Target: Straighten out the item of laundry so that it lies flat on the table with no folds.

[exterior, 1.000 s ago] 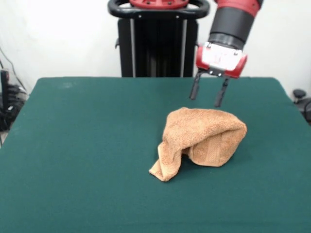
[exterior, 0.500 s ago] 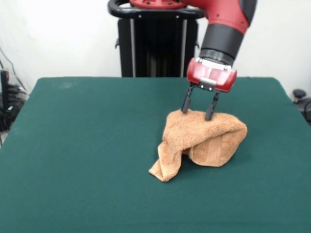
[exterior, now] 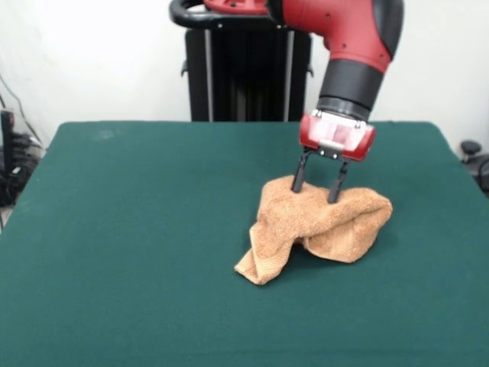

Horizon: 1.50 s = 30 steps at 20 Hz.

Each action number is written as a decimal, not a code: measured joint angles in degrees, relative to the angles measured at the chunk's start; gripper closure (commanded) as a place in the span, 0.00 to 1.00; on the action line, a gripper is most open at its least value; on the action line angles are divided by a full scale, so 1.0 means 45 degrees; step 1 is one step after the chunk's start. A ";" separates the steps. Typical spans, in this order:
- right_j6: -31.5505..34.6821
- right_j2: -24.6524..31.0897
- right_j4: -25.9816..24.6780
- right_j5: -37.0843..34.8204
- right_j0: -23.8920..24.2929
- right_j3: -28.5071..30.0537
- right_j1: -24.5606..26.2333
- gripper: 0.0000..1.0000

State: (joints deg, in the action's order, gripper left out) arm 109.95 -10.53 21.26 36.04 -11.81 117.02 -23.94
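Observation:
The orange-tan towel [exterior: 317, 225] lies bunched in a humped heap right of the middle of the green table [exterior: 137, 229], with one corner hanging down toward the front left. My gripper [exterior: 315, 195] comes down from above onto the top of the heap. Its two fingers [exterior: 297, 182] are spread apart and press into the cloth, with a fold of towel between them. The fingertips are sunk in the terry and partly hidden. The towel's loop tag does not show.
The robot's black pedestal [exterior: 248, 69] stands at the table's far edge behind the towel. Cables and dark gear [exterior: 11, 164] lie off the table's left side, and a dark object [exterior: 475, 157] sits off its right side.
My gripper came down and slightly toward the front left from above the table behind the towel, and now presses into the heap's top, which has sunk a little.

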 measured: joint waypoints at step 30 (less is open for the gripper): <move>0.0000 0.0741 0.0861 -0.0100 0.0524 -0.0247 0.0186 0.00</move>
State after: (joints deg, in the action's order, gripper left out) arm 109.95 -7.19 25.13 35.59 -9.45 115.91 -23.11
